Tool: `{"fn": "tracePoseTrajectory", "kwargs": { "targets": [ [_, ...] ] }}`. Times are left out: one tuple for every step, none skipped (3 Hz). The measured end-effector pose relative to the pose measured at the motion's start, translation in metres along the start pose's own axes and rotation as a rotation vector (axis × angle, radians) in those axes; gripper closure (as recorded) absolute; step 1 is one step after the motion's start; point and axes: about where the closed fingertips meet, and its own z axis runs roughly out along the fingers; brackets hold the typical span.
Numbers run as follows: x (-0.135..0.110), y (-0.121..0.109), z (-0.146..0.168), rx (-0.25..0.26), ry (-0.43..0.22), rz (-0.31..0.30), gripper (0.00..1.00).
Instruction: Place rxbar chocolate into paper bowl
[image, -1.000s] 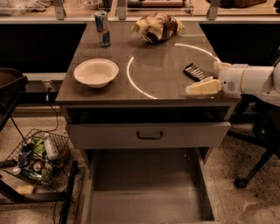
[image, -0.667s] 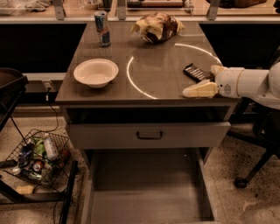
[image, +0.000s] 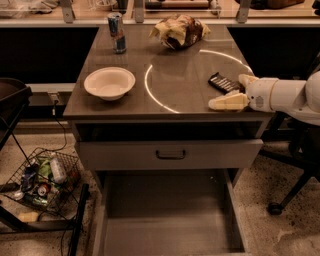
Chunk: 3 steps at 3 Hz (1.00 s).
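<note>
The rxbar chocolate (image: 223, 83) is a dark flat bar lying on the right side of the grey table top (image: 175, 85). My gripper (image: 228, 92) comes in from the right edge at table height and is open. Its pale near finger (image: 227, 102) lies just in front of the bar, and the far finger (image: 246, 79) is at the bar's right end. The bar lies flat on the table and is not lifted. The off-white paper bowl (image: 109, 83) sits empty near the table's front left, well apart from the gripper.
A blue-silver drink can (image: 117, 32) stands at the back left. A yellow-brown snack bag (image: 179, 31) lies at the back centre. A drawer front (image: 170, 154) is below the top. A wire basket of rubbish (image: 42, 180) is on the floor at left, and a chair base (image: 292, 190) at right.
The gripper has shifted only slightly, its near finger a little lower and to the left. The bar has shifted slightly left; the bowl, can and bag have not moved.
</note>
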Motion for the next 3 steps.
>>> {"fn": "tracePoseTrajectory", "kwargs": {
  "targets": [
    [-0.0043, -0.0001, -0.0017, 0.000, 0.000, 0.000, 0.61],
    [-0.0093, -0.0002, -0.0038, 0.000, 0.000, 0.000, 0.85],
    [-0.0109, -0.0003, -0.0044, 0.000, 0.000, 0.000, 1.00]
  ]
}}
